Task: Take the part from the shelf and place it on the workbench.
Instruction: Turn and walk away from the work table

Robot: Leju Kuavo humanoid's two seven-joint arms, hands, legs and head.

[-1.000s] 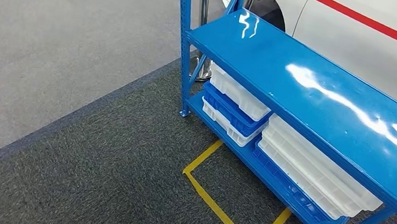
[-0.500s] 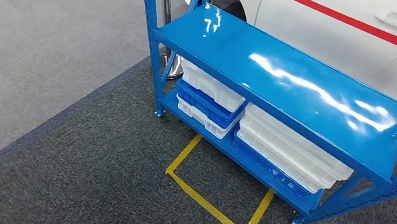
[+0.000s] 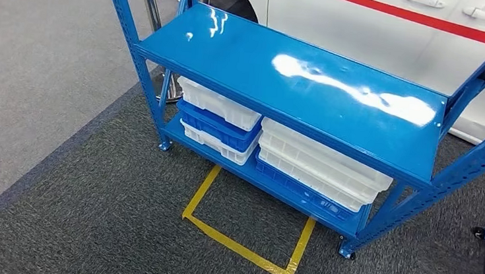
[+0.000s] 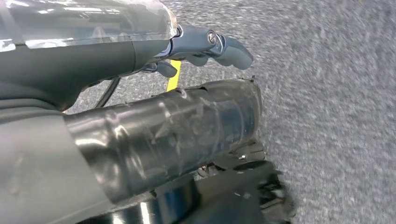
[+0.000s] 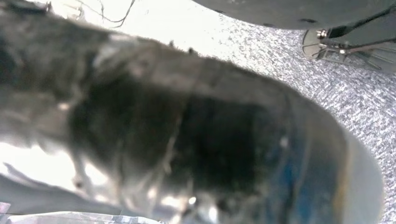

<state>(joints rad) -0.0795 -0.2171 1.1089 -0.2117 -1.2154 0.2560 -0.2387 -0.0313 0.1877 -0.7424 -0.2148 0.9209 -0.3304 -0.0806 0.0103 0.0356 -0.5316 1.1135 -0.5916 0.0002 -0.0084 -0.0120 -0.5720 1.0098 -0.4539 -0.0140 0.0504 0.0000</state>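
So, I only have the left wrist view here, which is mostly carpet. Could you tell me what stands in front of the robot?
Observer: A blue shelf stands ahead, with a white car right behind it.
Operator: Thank you. Is anything lying on it?
Observer: The glossy top board is bare. Stacked white and blue trays fill the bottom level.
Operator: Any marks on the floor there?
Observer: Yes, a yellow tape outline lies on the dark carpet just in front of the shelf, with its open side toward the shelf.
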